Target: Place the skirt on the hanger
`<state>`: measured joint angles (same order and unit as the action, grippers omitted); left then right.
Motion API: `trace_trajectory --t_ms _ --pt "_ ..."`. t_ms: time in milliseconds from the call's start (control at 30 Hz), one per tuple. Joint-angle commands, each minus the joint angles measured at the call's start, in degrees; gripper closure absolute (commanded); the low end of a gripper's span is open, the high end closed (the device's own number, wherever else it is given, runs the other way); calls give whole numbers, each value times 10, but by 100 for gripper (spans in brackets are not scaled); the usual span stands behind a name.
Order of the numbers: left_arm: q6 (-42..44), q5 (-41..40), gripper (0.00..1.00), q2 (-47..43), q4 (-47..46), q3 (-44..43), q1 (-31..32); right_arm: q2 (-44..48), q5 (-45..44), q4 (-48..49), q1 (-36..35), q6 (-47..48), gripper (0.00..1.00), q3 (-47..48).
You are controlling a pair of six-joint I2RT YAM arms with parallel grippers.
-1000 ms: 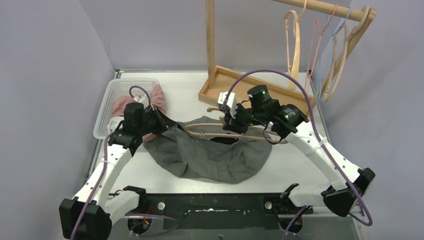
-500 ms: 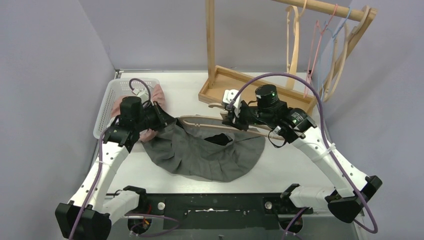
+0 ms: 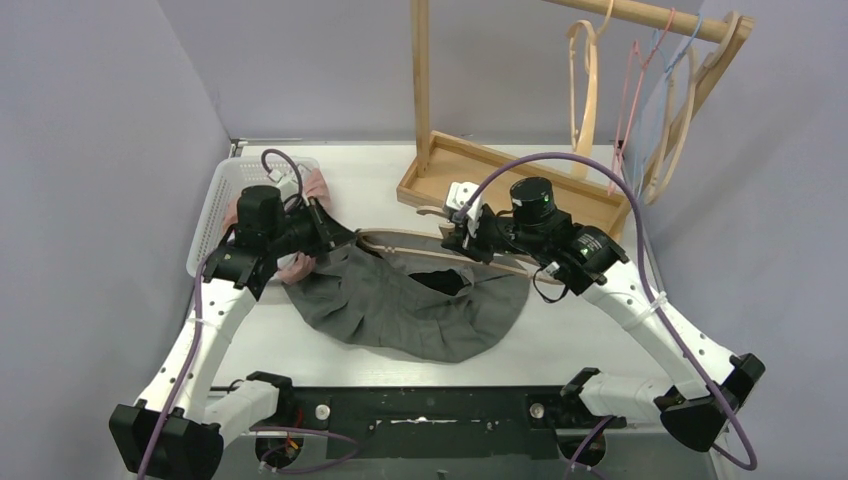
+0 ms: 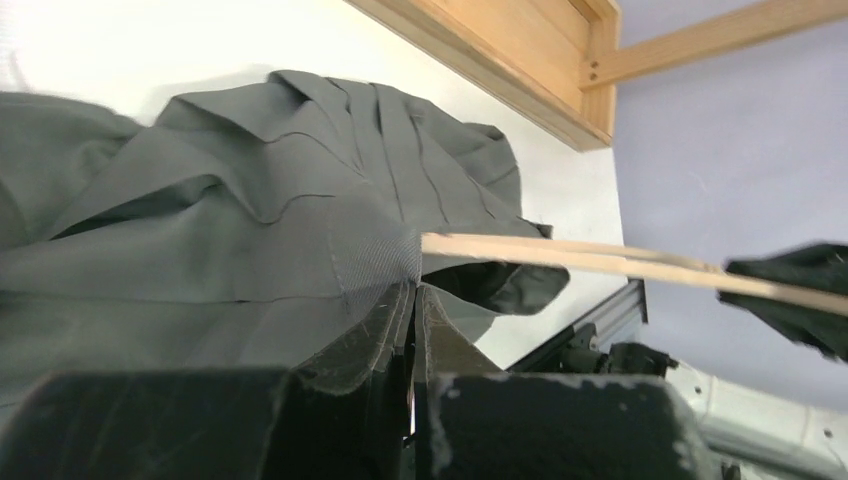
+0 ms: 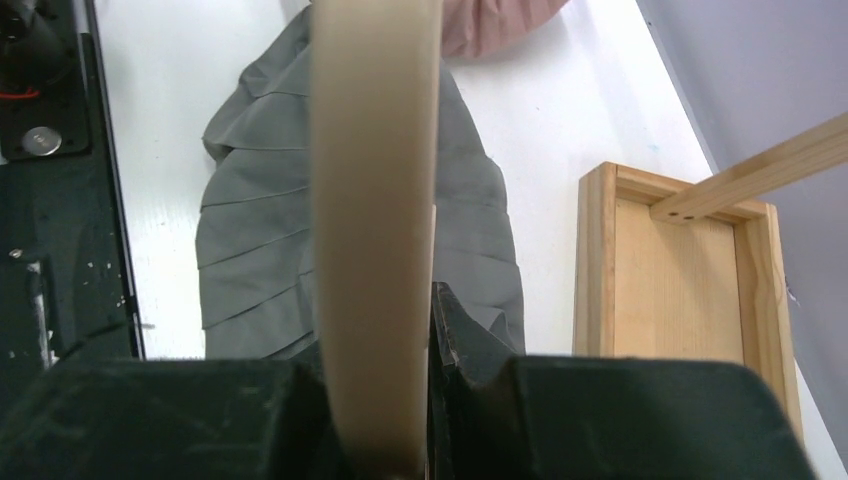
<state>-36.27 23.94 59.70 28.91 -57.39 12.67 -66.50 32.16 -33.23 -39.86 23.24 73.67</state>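
Roughly midway: the left gripper (image 3: 333, 238) pinches the waistband of the grey skirt (image 3: 420, 310), lying on the table (image 3: 560, 340); the right gripper (image 3: 462, 240) clamps the wooden hanger (image 3: 400, 238), its end just at that waistband; feeding it fully inside seems left

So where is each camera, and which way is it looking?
Top: above and behind the robot, looking down at the left arm, right arm, skirt and hanger.
Left wrist: on the left arm, looking past the left gripper, shut on the skirt's edge.
Right wrist: on the right arm, looking past the right gripper, shut on the hanger, toward the skirt.
Shared: all three show skirt and hanger.
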Motion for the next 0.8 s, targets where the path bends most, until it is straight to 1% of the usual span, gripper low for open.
trace_trajectory --t_ms 0,100,167,267,367,467,567,600,633,700,767 --pt "19 132 100 -15 -67 -9 1 -17 -58 91 -6 -13 100 -3" --pt "14 186 100 -11 -98 -5 6 -26 -34 89 -7 -2 100 -1" --pt "-13 218 100 -6 -153 2 23 -26 -4 95 -8 -1 100 -13" --pt "-78 233 100 3 -275 21 72 -14 39 138 -9 -11 100 -46" --pt "-91 238 100 25 -346 22 128 4 42 210 -9 -42 100 -94" --pt "-64 245 100 46 -338 3 160 15 22 282 -11 -72 100 -136" --pt "-15 244 99 50 -305 -12 163 23 -5 345 -10 -97 100 -176" --pt "10 239 90 47 -288 -17 163 28 -13 364 -11 -104 100 -189" --pt "38 226 78 43 -267 -23 162 36 -17 388 -11 -110 100 -203" --pt "97 187 52 36 -222 -39 159 52 -27 436 -11 -124 100 -228" --pt "148 151 36 29 -187 -61 149 69 -30 479 -11 -133 100 -250"
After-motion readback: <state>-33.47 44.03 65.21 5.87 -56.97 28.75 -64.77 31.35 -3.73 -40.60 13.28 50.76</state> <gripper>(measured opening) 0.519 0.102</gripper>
